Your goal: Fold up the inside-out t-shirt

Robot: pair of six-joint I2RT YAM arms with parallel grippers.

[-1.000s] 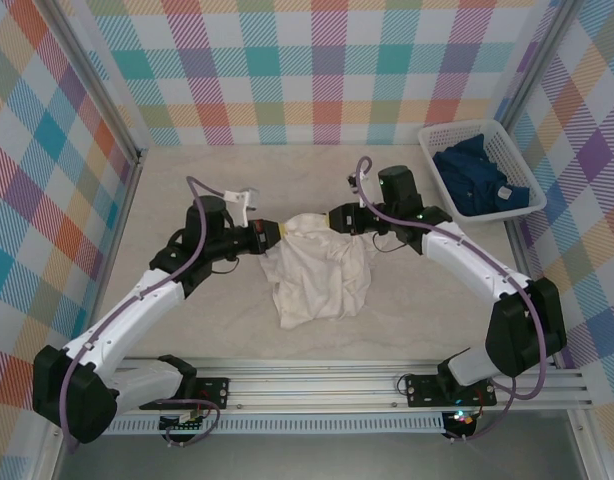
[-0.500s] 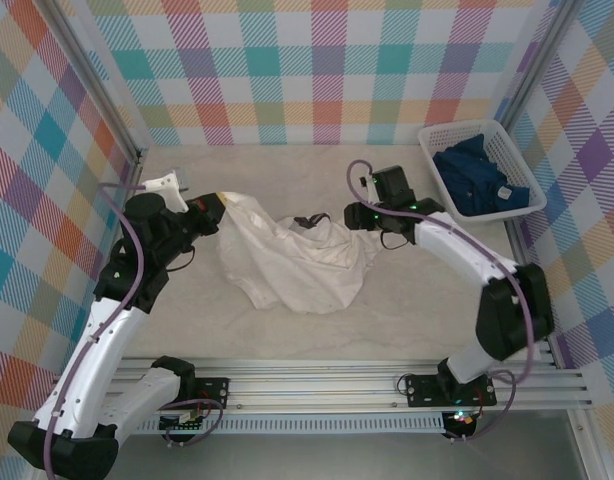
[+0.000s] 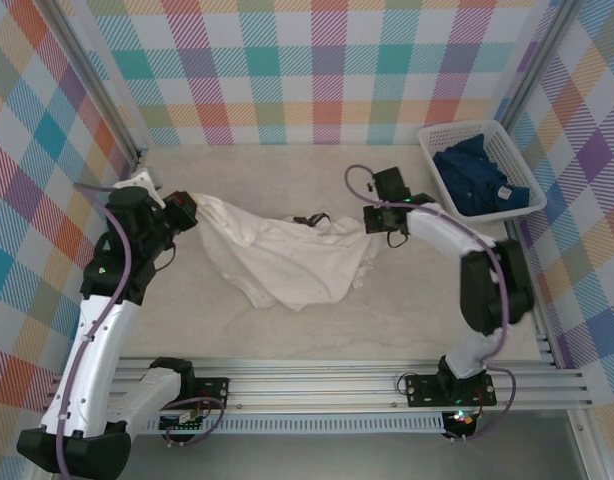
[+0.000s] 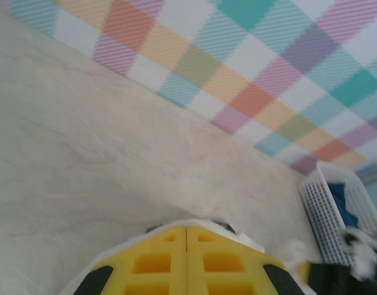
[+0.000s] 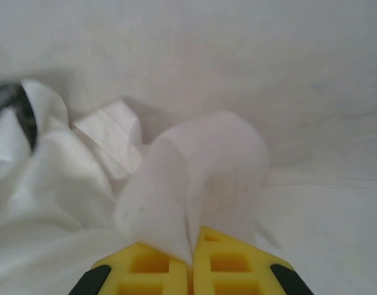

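The white inside-out t-shirt [image 3: 287, 258] lies stretched and rumpled across the middle of the table, with its dark tag [image 3: 309, 220] near the top edge. My left gripper [image 3: 194, 207] holds the shirt's left end, raised at the far left; in the left wrist view its yellow fingers [image 4: 158, 258] are pressed together with white cloth [image 4: 201, 223] around their tips. My right gripper [image 3: 370, 224] is shut on the shirt's right edge. In the right wrist view a fold of white cloth [image 5: 194, 178] stands pinched between the yellow fingers [image 5: 228, 264].
A white basket [image 3: 434, 145] with a dark blue garment [image 3: 479, 180] stands at the back right, also seen as basket [image 4: 326, 212] in the left wrist view. Plaid walls close the back and sides. A metal rail [image 3: 327, 385] runs along the near edge.
My left gripper has pulled the shirt's left end far to the left and back, stretching the crumpled shirt out. My right gripper moved slightly right and has shut on the shirt's right edge.
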